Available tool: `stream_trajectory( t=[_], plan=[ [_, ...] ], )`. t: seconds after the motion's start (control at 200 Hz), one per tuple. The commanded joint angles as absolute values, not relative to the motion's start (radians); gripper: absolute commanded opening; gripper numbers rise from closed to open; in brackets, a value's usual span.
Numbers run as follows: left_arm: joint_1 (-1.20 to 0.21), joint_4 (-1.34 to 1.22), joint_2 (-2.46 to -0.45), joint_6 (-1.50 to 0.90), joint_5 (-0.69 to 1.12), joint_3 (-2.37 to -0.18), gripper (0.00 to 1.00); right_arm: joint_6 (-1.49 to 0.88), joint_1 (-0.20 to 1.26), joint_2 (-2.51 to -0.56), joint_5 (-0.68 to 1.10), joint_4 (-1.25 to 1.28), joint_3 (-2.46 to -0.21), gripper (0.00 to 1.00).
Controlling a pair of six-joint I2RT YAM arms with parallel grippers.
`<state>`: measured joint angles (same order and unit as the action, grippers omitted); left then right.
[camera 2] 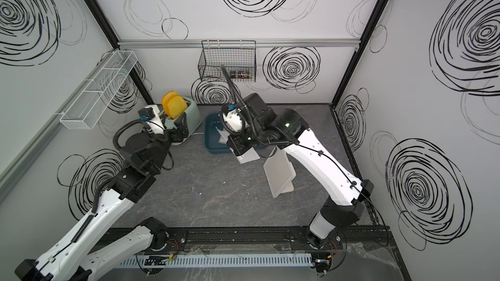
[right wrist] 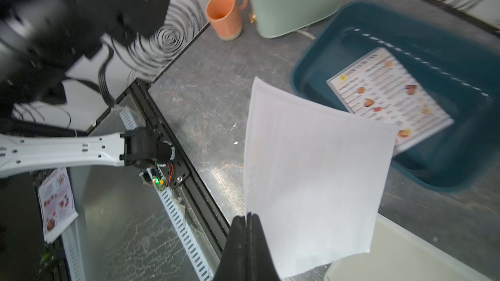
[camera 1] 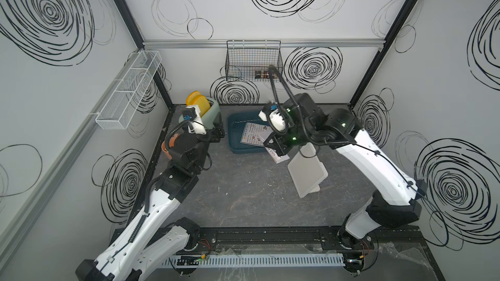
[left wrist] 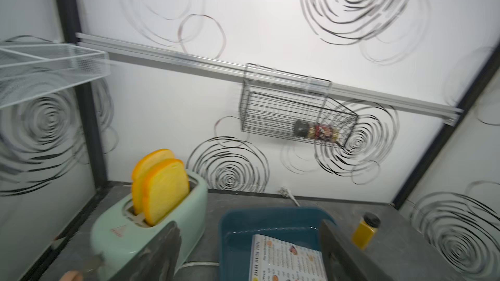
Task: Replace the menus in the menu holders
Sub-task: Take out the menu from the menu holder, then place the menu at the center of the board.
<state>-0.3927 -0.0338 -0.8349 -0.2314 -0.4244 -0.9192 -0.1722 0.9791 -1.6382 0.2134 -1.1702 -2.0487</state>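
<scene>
Starting on your left, the left gripper (left wrist: 249,235) hangs with its jaws wide apart and nothing between them, next to the mint-green plastic toaster (left wrist: 116,236) with its two yellow toast slices (left wrist: 165,190). Next comes the dark blue rectangular plastic tray (camera 1: 233,133), where one thin white printed menu sheet (camera 1: 253,136) lies flat, face up. Right of it, the right gripper (right wrist: 247,217) is clamped tight on a corner of the second menu sheet (right wrist: 316,171). That sheet hangs free in the air, just beside the top edge of the white plastic leaning menu holder (camera 1: 307,174).

You appear to be mid-swap, with this sheet outside the frame. Whether it is bound for tray or holder I cannot tell. If it is for the holder, you need to square the limp sheet to the opening and feed it in slowly. Your empty left gripper could steady the stand.
</scene>
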Motion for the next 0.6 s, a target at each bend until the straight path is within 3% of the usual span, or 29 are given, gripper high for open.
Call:
stream_trajectory(
  t=[0.0,0.175,0.385,0.595],
  plan=[
    [-0.311,0.111,-0.770,-0.319,-0.546,-0.972,0.84,-0.100,1.106,-1.700,0.247,-1.060,-2.003,0.00],
    [-0.210,0.240,-0.704,-0.324,-0.555,-1.034,0.84,0.017,1.249,-1.845,0.447,-1.026,-2.069,0.00],
    [-0.145,0.318,-0.661,-0.318,-0.569,-1.073,0.85,0.114,1.178,-1.942,0.757,-1.024,-2.019,0.00],
    [-0.132,0.356,-0.657,-0.328,-0.549,-1.072,0.85,0.193,1.027,-2.148,0.624,-1.031,-2.106,0.00]
  ],
)
